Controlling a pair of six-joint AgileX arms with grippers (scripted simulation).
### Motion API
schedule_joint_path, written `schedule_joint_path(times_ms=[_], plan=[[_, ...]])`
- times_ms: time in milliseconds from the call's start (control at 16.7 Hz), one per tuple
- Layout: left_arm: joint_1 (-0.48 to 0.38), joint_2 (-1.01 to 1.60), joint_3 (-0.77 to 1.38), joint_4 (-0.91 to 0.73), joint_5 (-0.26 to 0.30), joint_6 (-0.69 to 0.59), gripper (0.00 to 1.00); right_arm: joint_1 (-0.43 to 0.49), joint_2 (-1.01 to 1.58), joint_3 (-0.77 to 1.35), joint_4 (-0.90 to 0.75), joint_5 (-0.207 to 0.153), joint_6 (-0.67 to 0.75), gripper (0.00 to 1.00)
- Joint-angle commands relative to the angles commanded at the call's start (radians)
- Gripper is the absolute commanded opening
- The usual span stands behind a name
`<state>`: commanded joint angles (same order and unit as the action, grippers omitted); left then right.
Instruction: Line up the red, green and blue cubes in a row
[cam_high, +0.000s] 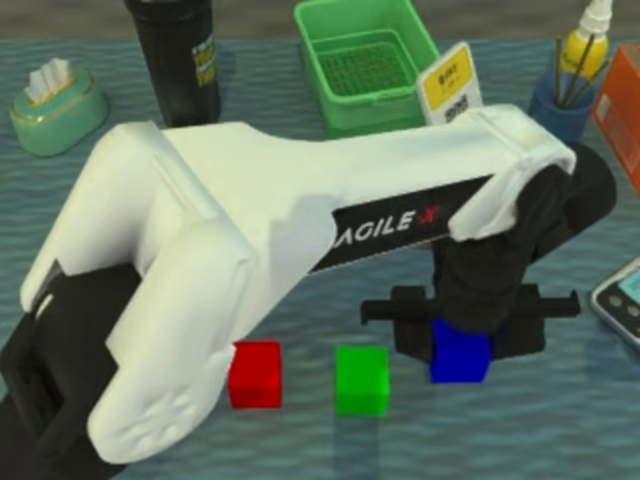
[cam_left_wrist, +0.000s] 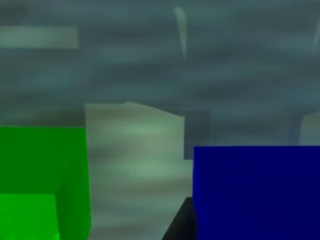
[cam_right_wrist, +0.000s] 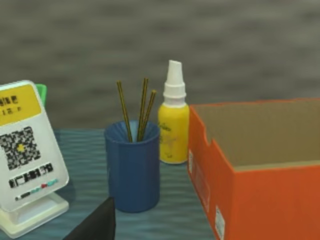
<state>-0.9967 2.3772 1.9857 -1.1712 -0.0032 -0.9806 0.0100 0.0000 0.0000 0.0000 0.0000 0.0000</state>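
The red cube (cam_high: 255, 374), the green cube (cam_high: 361, 379) and the blue cube (cam_high: 460, 357) lie from left to right near the table's front, the blue one slightly farther back. My left arm reaches across the table, and my left gripper (cam_high: 462, 340) is shut on the blue cube. In the left wrist view the blue cube (cam_left_wrist: 255, 192) fills the near side with a dark finger (cam_left_wrist: 182, 225) against its flank, and the green cube (cam_left_wrist: 42, 180) sits beside it across a gap. My right arm is out of the top view, parked at the front right.
Along the back stand a tissue box (cam_high: 57, 105), a black bottle (cam_high: 180, 60), a green basket (cam_high: 330, 55), a QR sign (cam_high: 450, 85), a blue pen cup (cam_right_wrist: 132, 165), a yellow bottle (cam_right_wrist: 173, 127) and an orange box (cam_right_wrist: 260, 185). A grey device (cam_high: 620, 300) lies at the right edge.
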Motion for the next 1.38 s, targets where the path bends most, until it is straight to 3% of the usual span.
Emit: schedule_joint_path(times_ms=[360,1140,1380], plan=[[-0.002,0.008,-0.050,0.052,0.000,0.000,0.00,0.000,0.000,0.000,0.000,0.000,0.000,1.00],[-0.002,0.008,-0.050,0.052,0.000,0.000,0.98,0.000,0.000,0.000,0.000,0.000,0.000,1.00],[-0.002,0.008,-0.050,0.052,0.000,0.000,1.00,0.000,0.000,0.000,0.000,0.000,0.000,1.00]])
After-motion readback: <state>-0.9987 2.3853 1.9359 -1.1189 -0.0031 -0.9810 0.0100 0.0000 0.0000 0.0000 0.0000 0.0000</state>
